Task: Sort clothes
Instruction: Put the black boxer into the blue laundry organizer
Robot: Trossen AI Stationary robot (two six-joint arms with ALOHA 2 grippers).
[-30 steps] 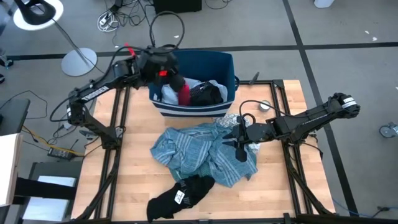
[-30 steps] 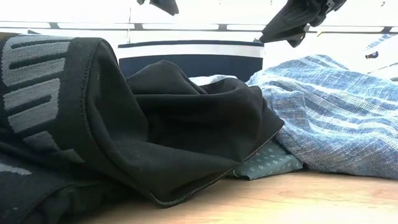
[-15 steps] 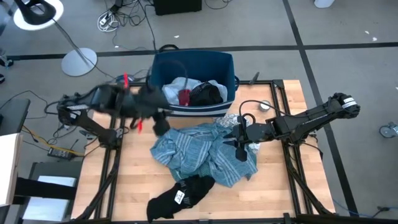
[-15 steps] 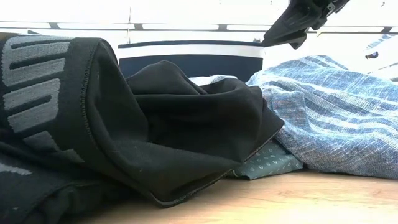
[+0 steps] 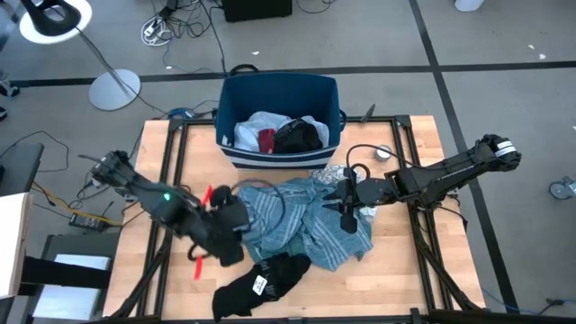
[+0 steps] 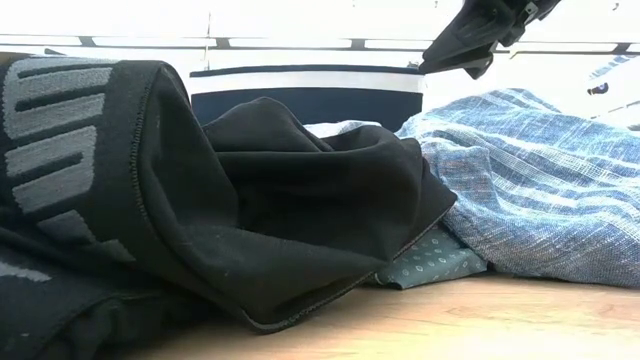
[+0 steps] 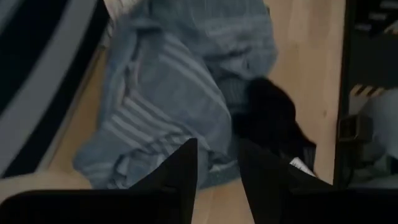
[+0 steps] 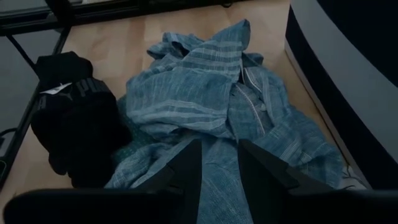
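Evidently my left claw (image 5: pixel 227 236) hung above the left fringe of the blue striped shirt (image 5: pixel 297 220), its fingers (image 7: pixel 180 171) slightly parted and holding nothing. That shirt sprawled mid-bench, stretching from the bin (image 5: pixel 280 94) at the far edge toward the black garment (image 5: pixel 265 281) near the front edge. My right claw (image 5: pixel 347 216) hovered over the shirt's right part, likewise narrowly open and empty. I judged the black garment nearer my left claw, lying just frontward and rightward of it.
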